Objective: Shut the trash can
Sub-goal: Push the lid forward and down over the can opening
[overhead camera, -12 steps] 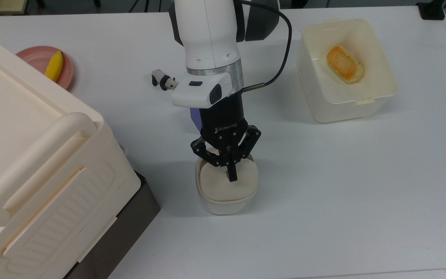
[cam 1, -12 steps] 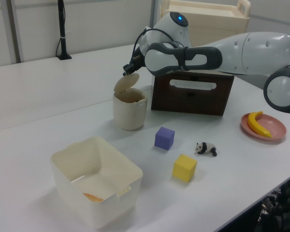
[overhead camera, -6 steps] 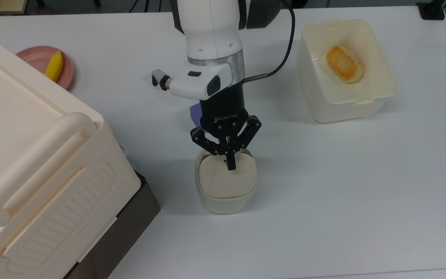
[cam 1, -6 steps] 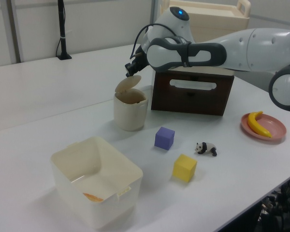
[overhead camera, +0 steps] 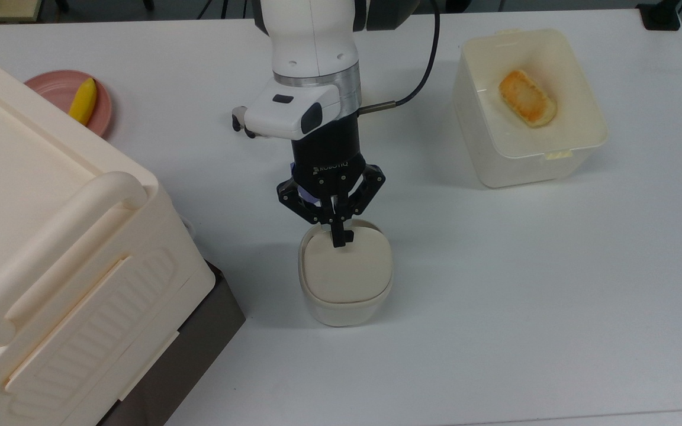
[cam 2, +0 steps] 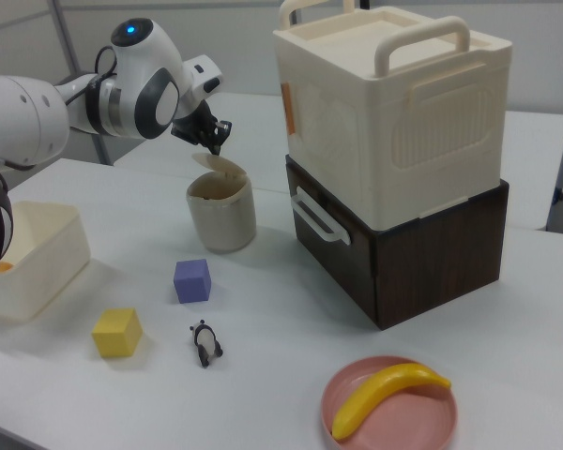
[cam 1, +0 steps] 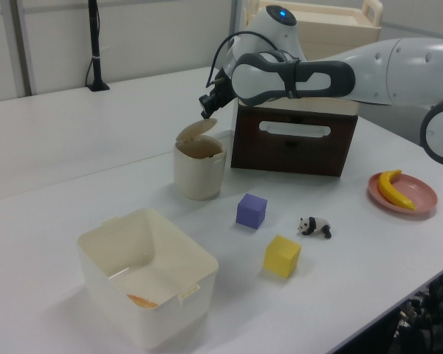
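In the top view the trash can [overhead camera: 345, 278] stands near the middle of the white bench [overhead camera: 524, 284], just below the frame's centre, and its flat lid [overhead camera: 347, 266] is not down: in the left view the lid [cam 1: 195, 130] tilts up from the rim at a slant, with the brownish inside of the can [cam 1: 199, 168] showing under it, and the right view gives the same tilted lid [cam 2: 218, 162] over the can [cam 2: 220, 213]. The claw [overhead camera: 338, 235] points down at the lid's upper edge in the top view, its two black fingers drawn together with nothing between them, the tip at or just above the lid; contact cannot be told. In the left view the claw [cam 1: 207, 112] sits just above the raised lid, and in the right view the claw [cam 2: 216, 139] hangs just over it. To the upper right of the top view sits a large cream container [overhead camera: 578, 151] with a piece of bread [overhead camera: 527, 98] in it. A big cream box with a handle [overhead camera: 51, 248] takes up the left side, on a dark wooden crate [cam 2: 432, 253]. A pink plate [overhead camera: 57, 89] with a banana [overhead camera: 83, 100] lies in the upper left. In the left view a purple cube [cam 1: 251, 210], a yellow cube [cam 1: 282, 256] and a small panda figure [cam 1: 314, 226] lie near one another, lower right of the can.
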Tool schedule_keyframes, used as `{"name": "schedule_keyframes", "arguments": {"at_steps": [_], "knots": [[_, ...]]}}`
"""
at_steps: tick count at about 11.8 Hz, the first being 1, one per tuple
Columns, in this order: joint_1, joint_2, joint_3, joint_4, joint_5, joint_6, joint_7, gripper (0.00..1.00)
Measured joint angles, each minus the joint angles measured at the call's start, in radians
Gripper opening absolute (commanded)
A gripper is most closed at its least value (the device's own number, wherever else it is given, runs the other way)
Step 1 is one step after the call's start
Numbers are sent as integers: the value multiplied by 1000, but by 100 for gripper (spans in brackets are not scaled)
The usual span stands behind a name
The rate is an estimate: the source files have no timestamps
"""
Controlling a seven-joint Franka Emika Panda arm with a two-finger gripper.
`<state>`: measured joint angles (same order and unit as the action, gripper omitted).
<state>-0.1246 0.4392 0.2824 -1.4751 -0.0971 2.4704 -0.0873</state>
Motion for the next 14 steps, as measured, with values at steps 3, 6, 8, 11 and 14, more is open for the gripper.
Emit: {"name": "schedule_keyframes", "arguments": {"at_steps": [3,6,8,11,14], "knots": [[-2,-1,0,-20,-12,0,0,0],[-2,-1,0,-42,-12,0,0,0],[-2,-1,1,-53,-13,0,0,0],[-2,-2,1,-68,-13,-4,0,0],[-2,-5,1,-76,-13,-31,0,0]]}}
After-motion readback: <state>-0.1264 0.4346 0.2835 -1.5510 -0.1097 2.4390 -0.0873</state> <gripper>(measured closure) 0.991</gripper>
